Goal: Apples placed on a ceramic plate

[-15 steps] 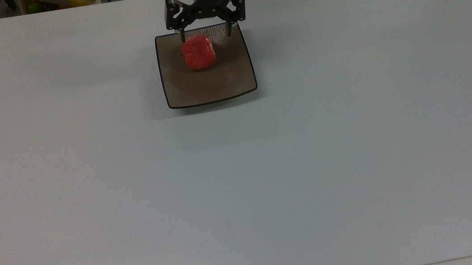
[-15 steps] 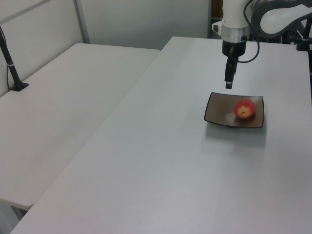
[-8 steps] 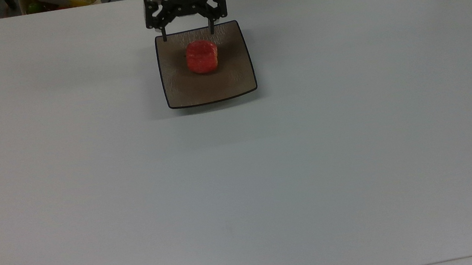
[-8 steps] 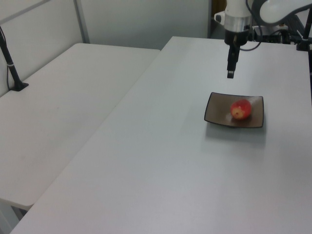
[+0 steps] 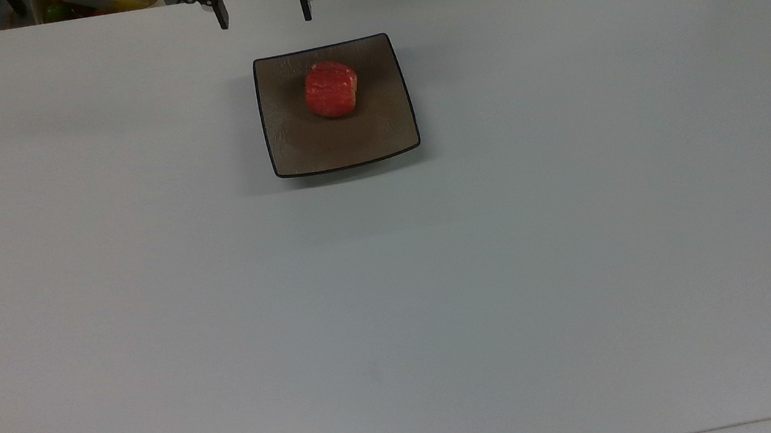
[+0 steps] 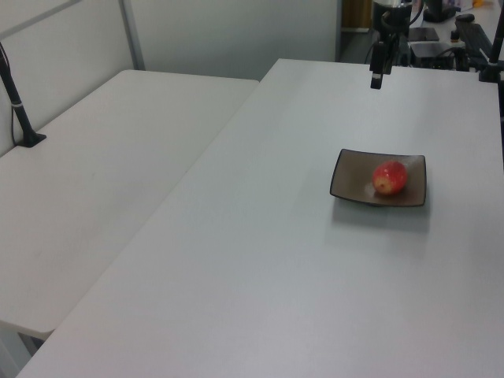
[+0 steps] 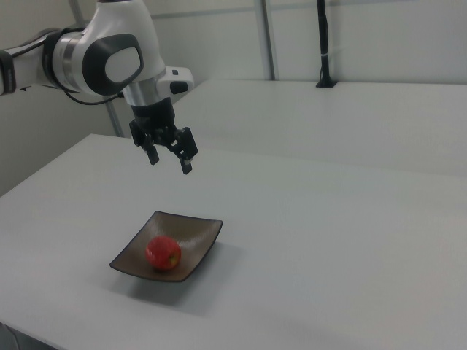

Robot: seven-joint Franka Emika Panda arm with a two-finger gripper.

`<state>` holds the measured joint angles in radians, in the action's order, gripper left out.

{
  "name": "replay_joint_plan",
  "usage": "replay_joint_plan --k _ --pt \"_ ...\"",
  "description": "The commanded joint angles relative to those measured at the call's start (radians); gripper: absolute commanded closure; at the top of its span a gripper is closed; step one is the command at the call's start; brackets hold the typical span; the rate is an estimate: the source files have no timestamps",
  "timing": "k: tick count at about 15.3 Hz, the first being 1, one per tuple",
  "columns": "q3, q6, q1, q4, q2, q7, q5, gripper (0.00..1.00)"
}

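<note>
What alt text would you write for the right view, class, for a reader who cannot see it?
A red apple sits on a square brown plate on a white table. The robot arm's open claw hangs empty above, apart from both.

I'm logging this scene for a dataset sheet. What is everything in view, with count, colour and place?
apple: one, red, on the plate, toward its far side in the top view.
ceramic plate: one, square, brown with a dark rim, on the table, upper middle of the top view.
table: one, white, under the plate.
second table: one, white, beside the first, at the left view's left.
black post: one, standing on the second table in the right view.
gripper: one, black, open, raised above the table beyond the plate.
</note>
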<state>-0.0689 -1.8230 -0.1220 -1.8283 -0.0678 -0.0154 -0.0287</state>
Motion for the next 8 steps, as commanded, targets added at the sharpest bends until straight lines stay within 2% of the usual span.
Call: replay_joint_plan --k 1,3,4,8 --pt "0.046 0.021 0.045 0.018 0.009 -0.040 -0.017 0.00" --pt "0.116 0.016 0.106 0.018 0.011 -0.044 -0.016 0.00" --pt "0.129 0.017 0.116 0.017 0.014 -0.043 -0.016 0.00" --pt "0.129 0.010 0.107 0.014 0.016 -0.043 -0.013 0.00"
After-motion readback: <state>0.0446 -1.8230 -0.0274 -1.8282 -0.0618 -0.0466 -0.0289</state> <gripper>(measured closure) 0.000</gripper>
